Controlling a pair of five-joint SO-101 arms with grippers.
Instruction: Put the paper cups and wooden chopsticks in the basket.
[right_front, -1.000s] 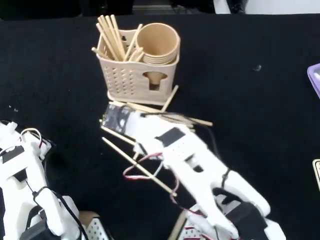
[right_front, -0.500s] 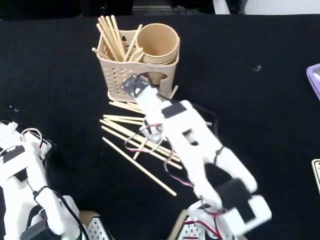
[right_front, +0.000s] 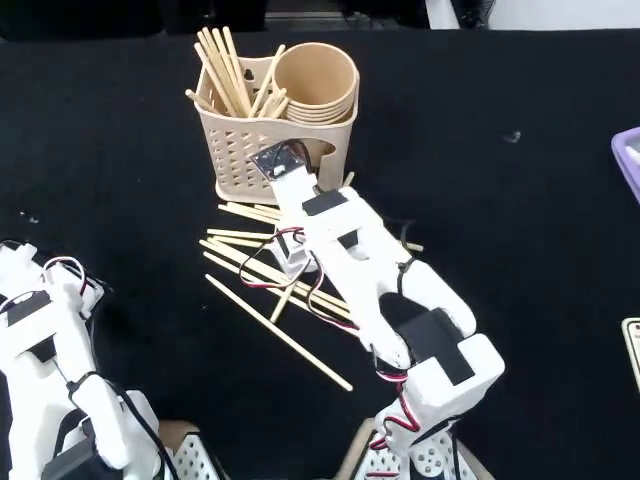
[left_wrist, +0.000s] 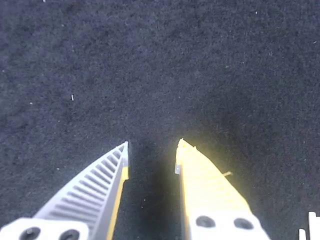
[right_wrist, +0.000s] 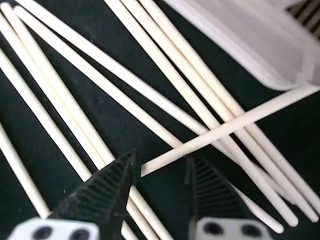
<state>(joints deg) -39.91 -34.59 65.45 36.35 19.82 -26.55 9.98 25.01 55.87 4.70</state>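
The basket stands near the tabletop's far edge, packed with upright chopsticks and paper cups. Loose chopsticks litter the cloth just in front of it, with the right arm extended over them. The tabletop's right half and far-left corner lie open.

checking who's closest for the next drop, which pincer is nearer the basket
Right. The right pincer hangs over the loose chopsticks just in front of the basket; the left pincer is over bare cloth, its arm at the near left corner.
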